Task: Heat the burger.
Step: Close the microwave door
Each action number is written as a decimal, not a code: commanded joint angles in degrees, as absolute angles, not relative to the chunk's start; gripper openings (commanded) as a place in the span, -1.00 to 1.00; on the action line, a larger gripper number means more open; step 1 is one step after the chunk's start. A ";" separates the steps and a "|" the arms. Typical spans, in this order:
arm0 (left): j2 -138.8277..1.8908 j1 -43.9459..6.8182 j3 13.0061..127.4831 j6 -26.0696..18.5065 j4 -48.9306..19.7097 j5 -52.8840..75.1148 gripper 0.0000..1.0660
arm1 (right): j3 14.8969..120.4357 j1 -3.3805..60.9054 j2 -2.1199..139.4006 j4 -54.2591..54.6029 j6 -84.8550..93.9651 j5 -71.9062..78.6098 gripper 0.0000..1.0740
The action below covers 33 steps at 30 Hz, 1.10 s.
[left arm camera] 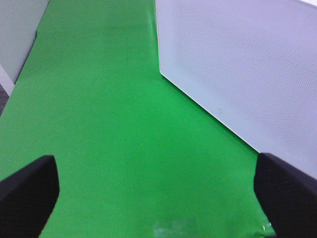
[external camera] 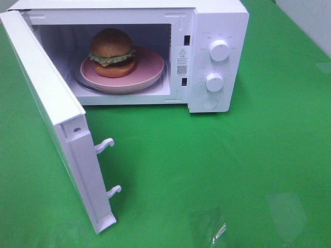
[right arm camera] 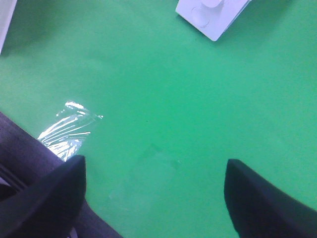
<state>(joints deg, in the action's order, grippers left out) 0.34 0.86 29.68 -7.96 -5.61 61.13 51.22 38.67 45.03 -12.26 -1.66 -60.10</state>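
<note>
Green cloth table (external camera: 217, 170). White microwave (external camera: 220, 20) at the back, its door (external camera: 46, 98) swung wide open to the left side of the exterior view, two latch hooks sticking out of the door edge. Pink plate (external camera: 151, 72) inside the cavity. Burger (external camera: 113, 50) upright on the plate, left of the plate's centre.

Left gripper (left arm camera: 156, 198): jaws spread wide, nothing held, only bare cloth between the fingers (left arm camera: 27, 196); the door's dotted panel (left arm camera: 247, 69) is just beside one finger, contact unclear. Right gripper (right arm camera: 156, 198): jaws well apart, nothing held or touched, cloth below. Crumpled clear plastic wrap (right arm camera: 67, 130) lies near one right finger (right arm camera: 52, 196); the microwave's control-panel corner (right arm camera: 213, 15) is further off. Burger is in the cavity, well apart from both sets of jaws.
</note>
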 commanded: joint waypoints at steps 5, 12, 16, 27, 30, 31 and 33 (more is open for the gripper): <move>1.32 0.57 29.62 -7.96 -5.90 61.36 0.87 | 46.35 35.70 36.21 -13.46 -5.61 -60.68 0.39; 1.32 0.57 29.62 -7.96 -5.90 61.36 0.87 | 39.65 24.87 27.16 -12.83 -7.68 -60.33 0.45; 1.32 0.57 29.62 -7.96 -5.90 61.36 0.87 | 36.50 16.90 18.28 -11.29 -8.54 -58.96 0.45; 1.32 0.57 29.62 -7.96 -5.90 61.36 0.87 | 31.80 7.45 8.42 -6.99 -6.47 -56.32 0.42; 1.32 0.57 29.62 -7.96 -5.90 61.36 0.87 | 28.53 5.21 4.64 -6.99 -6.47 -55.63 0.42; 1.32 0.57 29.62 -7.96 -5.90 61.36 0.87 | 28.13 4.93 3.90 -6.93 -6.19 -55.12 0.42; 1.32 0.57 29.62 -7.91 -5.90 61.36 0.87 | 28.25 4.64 2.06 -6.70 -6.07 -55.12 0.42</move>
<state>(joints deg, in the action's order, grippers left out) 0.34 0.86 29.68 -7.96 -5.61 61.13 28.53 5.39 4.47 -7.16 -7.16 -56.09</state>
